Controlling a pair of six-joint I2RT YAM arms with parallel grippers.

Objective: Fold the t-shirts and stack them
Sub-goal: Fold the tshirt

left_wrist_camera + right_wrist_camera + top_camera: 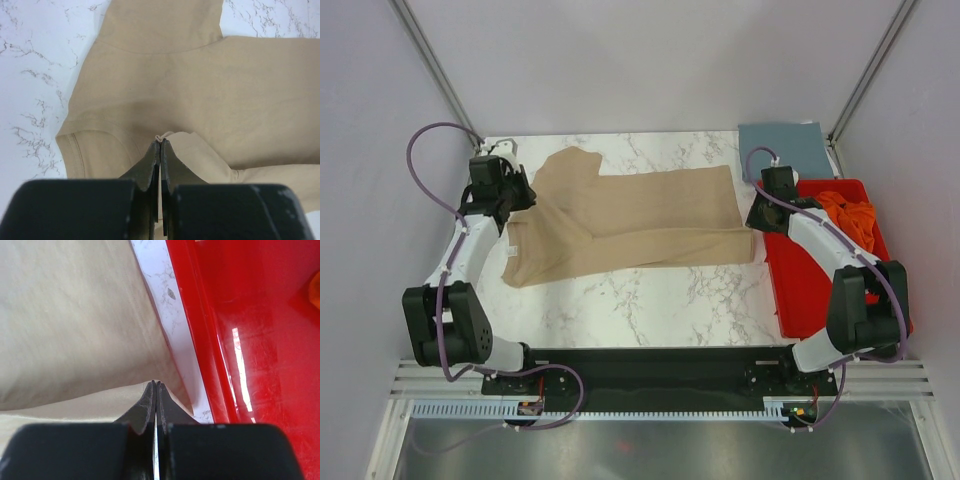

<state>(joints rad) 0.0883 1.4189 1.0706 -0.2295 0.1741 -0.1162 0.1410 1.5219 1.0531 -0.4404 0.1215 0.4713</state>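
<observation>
- Both ends of the tan t-shirt (640, 215), lying mid-frame, are pinched: left gripper (160, 141) closed near the collar, right gripper (156, 385) closed at the hem.
- Light, limp cloth; probably sags, so hold seamed edges.

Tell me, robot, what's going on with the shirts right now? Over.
Left gripper shut, pinching tan shirt. Right gripper shut on its other end, beside red tray. Orange shirt in tray, blue shirt at back. Nothing blocking.

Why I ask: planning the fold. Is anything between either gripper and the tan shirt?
Nothing visible: left gripper is shut on the tan shirt at its collar end, right gripper on its hem by the tray.
</observation>
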